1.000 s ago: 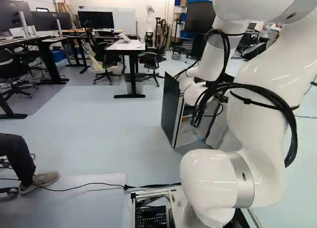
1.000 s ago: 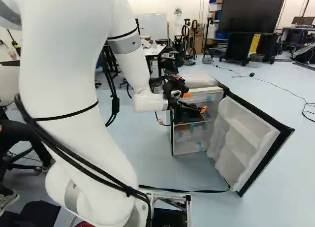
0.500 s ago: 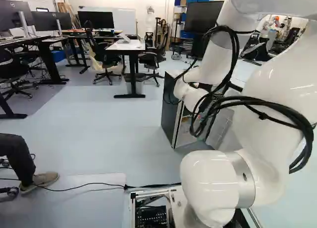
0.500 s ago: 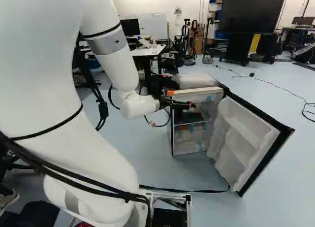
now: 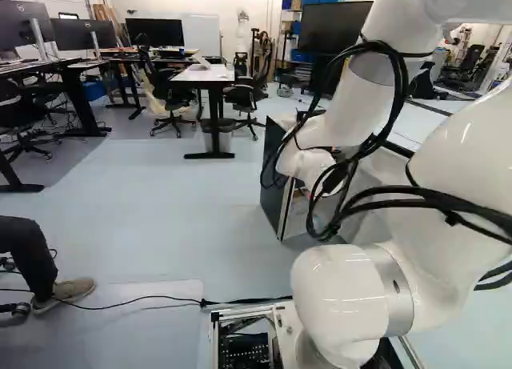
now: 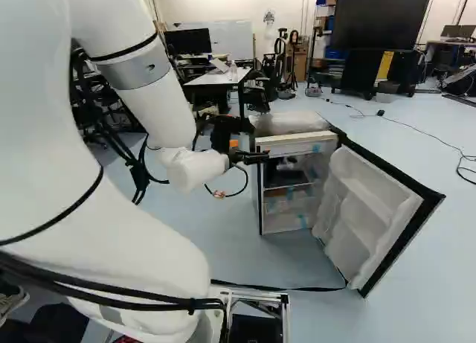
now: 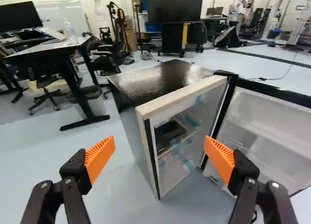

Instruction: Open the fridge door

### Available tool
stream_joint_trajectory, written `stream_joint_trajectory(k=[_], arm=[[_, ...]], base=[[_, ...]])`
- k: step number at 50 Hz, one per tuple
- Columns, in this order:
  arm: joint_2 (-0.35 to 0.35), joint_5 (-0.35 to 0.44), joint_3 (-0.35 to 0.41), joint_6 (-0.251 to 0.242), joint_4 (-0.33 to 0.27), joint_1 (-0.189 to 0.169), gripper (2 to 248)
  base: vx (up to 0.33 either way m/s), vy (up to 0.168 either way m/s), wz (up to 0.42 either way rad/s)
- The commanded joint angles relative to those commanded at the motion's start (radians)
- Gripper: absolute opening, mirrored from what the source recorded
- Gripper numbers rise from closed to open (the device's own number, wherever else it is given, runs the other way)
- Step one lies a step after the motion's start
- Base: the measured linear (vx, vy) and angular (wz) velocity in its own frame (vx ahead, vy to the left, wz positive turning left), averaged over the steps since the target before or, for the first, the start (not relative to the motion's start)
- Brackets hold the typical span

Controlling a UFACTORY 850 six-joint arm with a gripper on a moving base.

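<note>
In the right base view my gripper [image 6: 250,157] is level with the upper left front edge of the small fridge [image 6: 296,148]. Its door [image 6: 375,213] stands wide open, swung out to the right, with pale shelves on the inner face. The wrist view has the gripper [image 7: 160,145] open, orange pads far apart and nothing between them. Beyond the fingers are the fridge's dark glossy top [image 7: 158,80], the open compartment with a dark item [image 7: 170,131] on a shelf, and the door's white inner side [image 7: 272,129]. In the left base view the arm partly hides the fridge [image 5: 275,173].
A white-topped desk [image 5: 206,74] and office chairs stand beyond the fridge. A large screen [image 6: 381,17] on a stand is farther back. Another robot [image 7: 97,3] shows by the far wall. Cables cross the floor; a person's shoe [image 5: 74,290] rests at the left.
The gripper has drawn back from in front of the fridge's compartment, toward the left in the right base view. The arm's upper links have shifted with it. Base, fridge and door stayed put.
</note>
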Motion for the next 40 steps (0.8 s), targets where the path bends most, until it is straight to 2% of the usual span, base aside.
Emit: stream_joint_trajectory(k=[20, 40], arm=[[0.074, -0.035, 0.065, 0.028, -0.146, 0.030, 247], [0.124, -0.059, 0.109, 0.047, -0.245, 0.051, 247]], base=[[0.000, 0.000, 0.000], [0.000, 0.000, 0.000]])
